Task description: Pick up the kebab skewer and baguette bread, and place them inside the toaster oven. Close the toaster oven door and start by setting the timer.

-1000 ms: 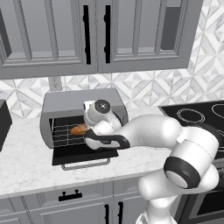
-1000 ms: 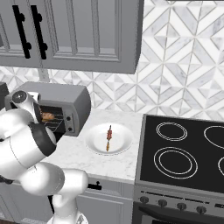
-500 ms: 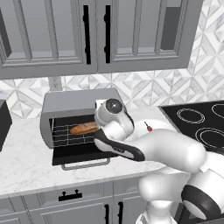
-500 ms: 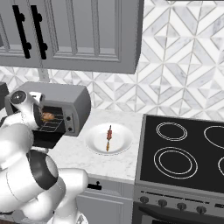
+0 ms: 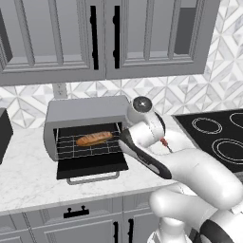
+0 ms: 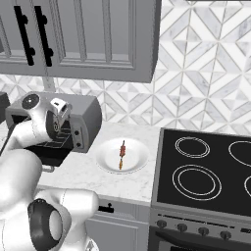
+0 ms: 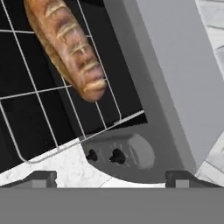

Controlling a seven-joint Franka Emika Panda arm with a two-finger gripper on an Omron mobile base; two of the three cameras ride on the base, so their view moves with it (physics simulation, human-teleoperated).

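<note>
Half done at best: baguette bread [image 5: 95,138] on the rack inside the toaster oven [image 5: 85,128] at frame left, kebab skewer [image 6: 121,154] still on the plate [image 6: 139,159], toaster oven door [image 5: 92,166] open, pincer [image 7: 111,175] spread and empty.

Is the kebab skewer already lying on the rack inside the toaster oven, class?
No: the kebab skewer lies on the white plate beside the toaster oven, whose rack holds the baguette bread.

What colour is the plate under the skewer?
White, plain; the plate holding the skewer shows best in the right base view.
</note>
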